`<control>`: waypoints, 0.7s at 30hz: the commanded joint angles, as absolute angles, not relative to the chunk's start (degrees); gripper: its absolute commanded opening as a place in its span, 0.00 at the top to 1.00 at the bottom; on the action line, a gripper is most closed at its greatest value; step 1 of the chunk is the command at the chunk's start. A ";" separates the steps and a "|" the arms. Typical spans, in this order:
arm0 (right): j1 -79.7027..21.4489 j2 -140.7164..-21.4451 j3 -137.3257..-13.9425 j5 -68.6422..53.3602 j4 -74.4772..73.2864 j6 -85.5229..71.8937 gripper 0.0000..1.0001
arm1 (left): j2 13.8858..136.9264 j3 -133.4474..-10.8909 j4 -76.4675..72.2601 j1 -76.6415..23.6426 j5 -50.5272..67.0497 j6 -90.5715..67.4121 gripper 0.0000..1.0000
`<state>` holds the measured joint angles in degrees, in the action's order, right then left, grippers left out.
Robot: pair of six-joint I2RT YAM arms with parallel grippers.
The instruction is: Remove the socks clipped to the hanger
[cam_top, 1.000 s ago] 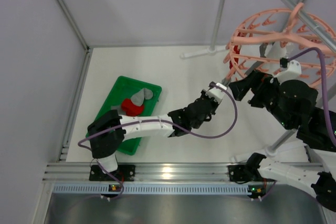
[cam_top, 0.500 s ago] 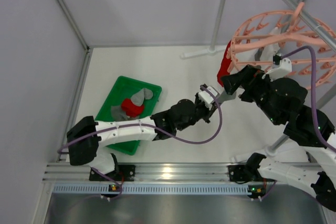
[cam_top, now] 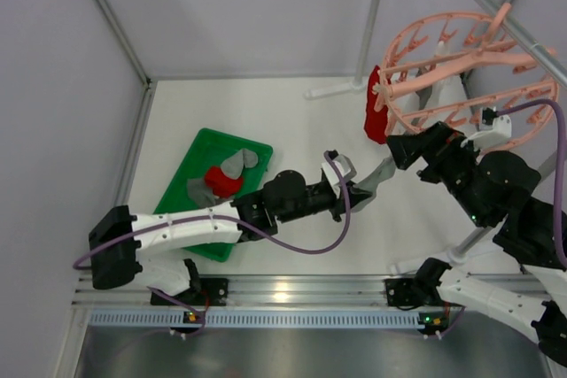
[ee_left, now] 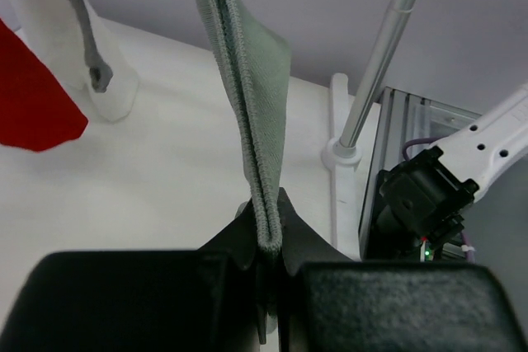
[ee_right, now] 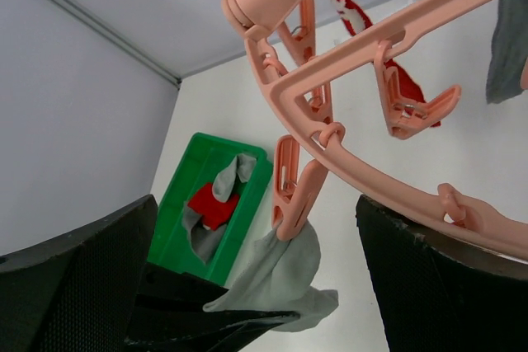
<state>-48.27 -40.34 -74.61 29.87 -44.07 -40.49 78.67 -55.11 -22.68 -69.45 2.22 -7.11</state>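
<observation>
The salmon-pink hanger hangs at the far right. One of its clips still pinches the top of a grey sock. My left gripper is shut on that sock's lower end and holds it taut, low and left of the hanger. My right gripper is open, its fingers wide apart on either side of the ring's rim and that clip. A red sock hangs clipped at the ring's left side. Another grey sock hangs further round the ring.
A green tray at the left holds a red sock and grey socks. A metal stand pole with a white base rises behind the hanger. An aluminium rail runs along the near edge.
My left gripper has drawn back toward the near edge and up with the grey sock, stretching it from its clip. The hanger has swung and tilted, and the red sock now shows at its left side.
</observation>
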 commanded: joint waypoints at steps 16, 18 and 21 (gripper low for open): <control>-49.04 -44.55 -73.73 28.13 -38.93 -39.29 0.02 | 76.37 -56.60 -22.68 -69.61 10.89 -12.39 1.00; -48.96 -45.61 -74.44 28.12 -39.11 -38.50 0.02 | 77.69 -57.30 -22.68 -69.61 12.38 -12.92 1.00; -49.04 -46.05 -74.62 28.83 -38.85 -38.14 0.02 | 79.10 -57.92 -22.68 -69.61 13.01 -14.32 1.00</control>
